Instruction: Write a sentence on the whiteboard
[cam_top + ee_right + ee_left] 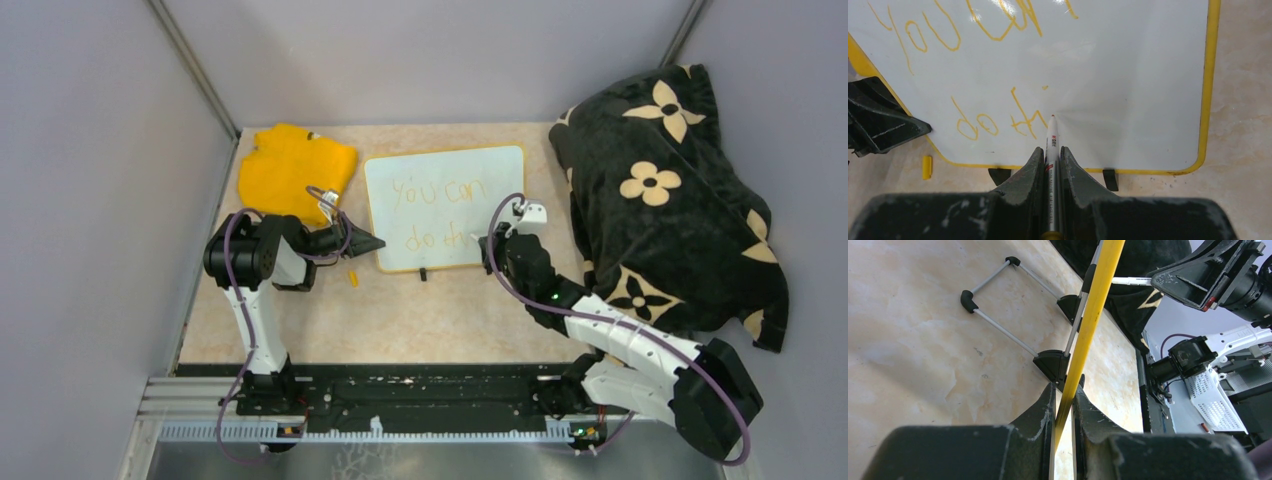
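Observation:
The whiteboard (480, 175) lies at mid-table with a yellow rim and small black feet. On it the sentence (438, 195) in thin yellow-orange letters reads "you can" and below it "do th" (998, 120). My left gripper (372, 243) is shut on the board's left rim (1093, 315), which runs between its jaws (1064, 390). My right gripper (1050, 150) is shut on a white marker (1052, 137). The marker's tip rests on the board just right of the "h". In the top view the right gripper (497, 236) hovers at the board's lower right.
A yellow cloth (295, 170) lies left of the board. A black blanket with cream flowers (660, 190) fills the right side. A small yellow cap (352, 279) sits on the table near the board's lower left corner. The board's wire stand (998, 330) shows under it.

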`<action>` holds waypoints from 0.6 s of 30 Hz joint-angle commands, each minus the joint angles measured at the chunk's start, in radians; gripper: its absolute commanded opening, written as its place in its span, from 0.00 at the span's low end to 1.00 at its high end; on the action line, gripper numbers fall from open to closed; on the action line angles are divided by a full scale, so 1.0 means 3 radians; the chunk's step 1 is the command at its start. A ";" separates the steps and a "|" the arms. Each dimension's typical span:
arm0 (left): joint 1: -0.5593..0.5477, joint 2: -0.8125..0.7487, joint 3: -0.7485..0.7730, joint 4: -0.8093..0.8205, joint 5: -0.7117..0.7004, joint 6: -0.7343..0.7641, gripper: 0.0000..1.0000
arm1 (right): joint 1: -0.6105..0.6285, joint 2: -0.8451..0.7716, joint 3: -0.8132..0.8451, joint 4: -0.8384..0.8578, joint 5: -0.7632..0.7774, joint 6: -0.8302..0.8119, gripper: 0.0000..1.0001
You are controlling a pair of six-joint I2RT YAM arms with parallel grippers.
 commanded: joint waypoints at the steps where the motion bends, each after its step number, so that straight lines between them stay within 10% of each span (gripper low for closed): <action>1: -0.0008 0.0119 0.0022 0.0362 -0.0088 -0.0035 0.00 | -0.0040 0.0033 0.0109 0.0219 0.0033 0.0033 0.00; 18: -0.0008 0.0122 0.0027 0.0358 -0.0085 -0.0037 0.00 | -0.0043 0.0200 0.0200 0.0357 0.0103 -0.0019 0.00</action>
